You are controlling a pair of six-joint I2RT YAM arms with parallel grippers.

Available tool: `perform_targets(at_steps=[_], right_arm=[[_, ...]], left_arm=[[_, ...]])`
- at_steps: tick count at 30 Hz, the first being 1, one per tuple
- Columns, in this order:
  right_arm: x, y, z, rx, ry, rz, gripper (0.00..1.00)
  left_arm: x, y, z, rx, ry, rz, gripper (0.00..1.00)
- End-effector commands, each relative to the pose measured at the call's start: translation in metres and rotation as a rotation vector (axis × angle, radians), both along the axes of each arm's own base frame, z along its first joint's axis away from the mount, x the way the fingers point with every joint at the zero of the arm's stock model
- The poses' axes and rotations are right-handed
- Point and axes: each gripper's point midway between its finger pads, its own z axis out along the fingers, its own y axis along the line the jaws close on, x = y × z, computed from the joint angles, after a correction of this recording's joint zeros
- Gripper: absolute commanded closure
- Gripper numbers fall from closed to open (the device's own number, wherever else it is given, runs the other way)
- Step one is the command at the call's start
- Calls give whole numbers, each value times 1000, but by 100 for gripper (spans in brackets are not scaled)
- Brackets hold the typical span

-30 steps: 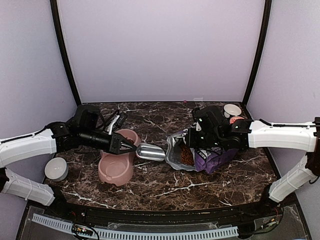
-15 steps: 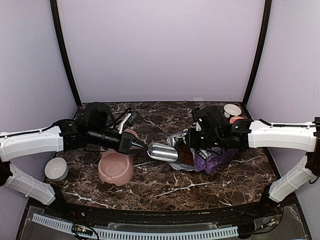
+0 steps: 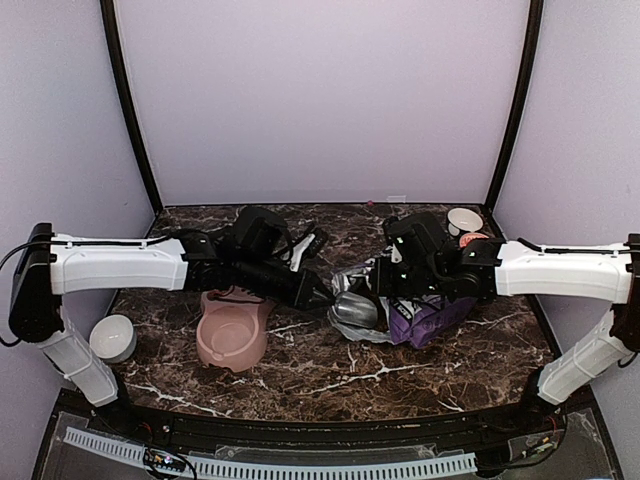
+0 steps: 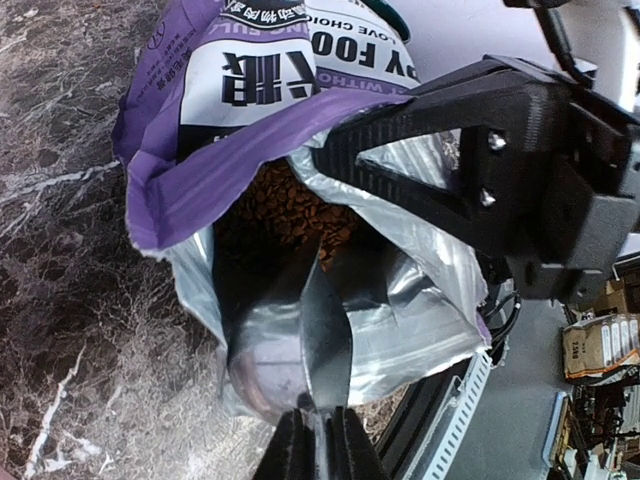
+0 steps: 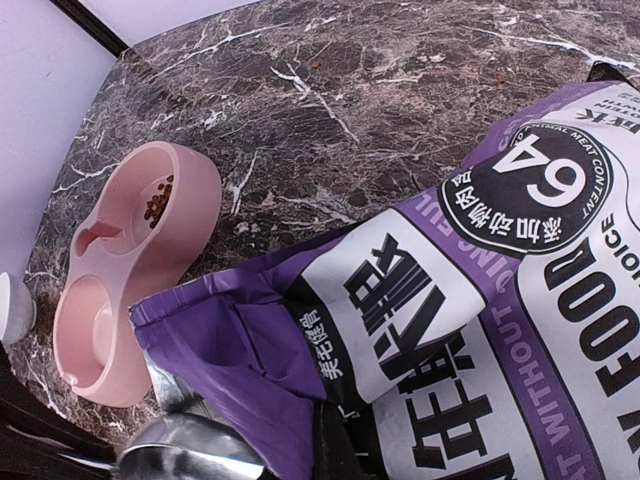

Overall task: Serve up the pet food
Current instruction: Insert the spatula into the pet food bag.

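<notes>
Steel scoop [image 4: 300, 350]: handle clamped in my L gripper [image 4: 315, 430], tip in bag mouth.
R gripper [image 3: 385, 282]: closed, pinching bag [image 5: 480, 330] rim.
Pet food [image 4: 290, 205]: inside bag, 12 o'clock of scoop; few bits in pink bowl [image 5: 130, 270], far well, 9 o'clock of bag from above.

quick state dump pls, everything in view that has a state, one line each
bag: lying on its side, mouth open, rim pinched up by right gripper
scoop: held by left gripper, tip in bag mouth
pet food: mostly in bag; few pellets in pink bowl
pink bowl: upright, one compartment holds pellets, other empty
left gripper: shut on scoop handle
right gripper: shut on bag
white bowl: upright, looks empty
</notes>
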Motion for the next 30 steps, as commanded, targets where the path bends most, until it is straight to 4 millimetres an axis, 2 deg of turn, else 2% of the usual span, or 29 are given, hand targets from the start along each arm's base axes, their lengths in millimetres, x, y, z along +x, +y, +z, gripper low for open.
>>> perform_targets(at_steps=[1,13,21,27,30], right_arm=[[14,-13,0,-9,-21,-70,100],[11,-9,-6,0,-11,-47,100],[10,-7,-8,7,-3,-39,100],[9,-1,-9,23,10,-20,100],[9,11,-7,49,25,10,100]], left_arm=[[19,-3,-6,92,-37,91,100],[23,-15,-62,165,68,121,100],[23,-18,-78,180,98,121,100],[25,-6,-85,240,80,145,100],[27,3,-87,272,62,168,100]])
